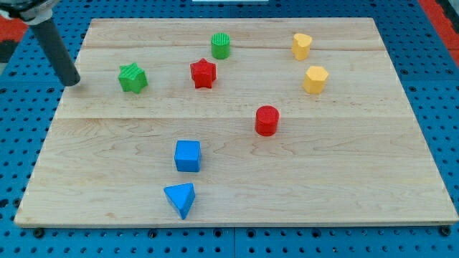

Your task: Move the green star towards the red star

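Observation:
The green star lies on the wooden board at the view's upper left. The red star lies to its right, about a hand's width away, not touching it. My tip is at the lower end of the dark rod, at the board's left edge, to the left of the green star with a clear gap between them.
A green cylinder stands above and right of the red star. A red cylinder is at the centre. Two yellow blocks are at the upper right. A blue cube and a blue triangle are at the bottom.

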Motion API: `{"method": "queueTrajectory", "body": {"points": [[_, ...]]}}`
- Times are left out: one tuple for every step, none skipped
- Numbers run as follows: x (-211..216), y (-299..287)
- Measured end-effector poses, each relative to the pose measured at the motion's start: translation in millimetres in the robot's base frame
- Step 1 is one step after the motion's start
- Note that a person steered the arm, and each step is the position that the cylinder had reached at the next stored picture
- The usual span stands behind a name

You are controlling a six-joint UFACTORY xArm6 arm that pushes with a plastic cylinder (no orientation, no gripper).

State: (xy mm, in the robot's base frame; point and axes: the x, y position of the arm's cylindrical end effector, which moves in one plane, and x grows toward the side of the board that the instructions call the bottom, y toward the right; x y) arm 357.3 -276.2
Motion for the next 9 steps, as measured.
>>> {"method": "queueTrajectory", "body": {"points": [[-8.4,13.3],[12.0,77.6],[47.1,95.5],[46.7,78.5],[8.0,70.4],[-14.7,74.4],[30.3,109.8],[48.1,135.2],[52.4,147.9]]}}
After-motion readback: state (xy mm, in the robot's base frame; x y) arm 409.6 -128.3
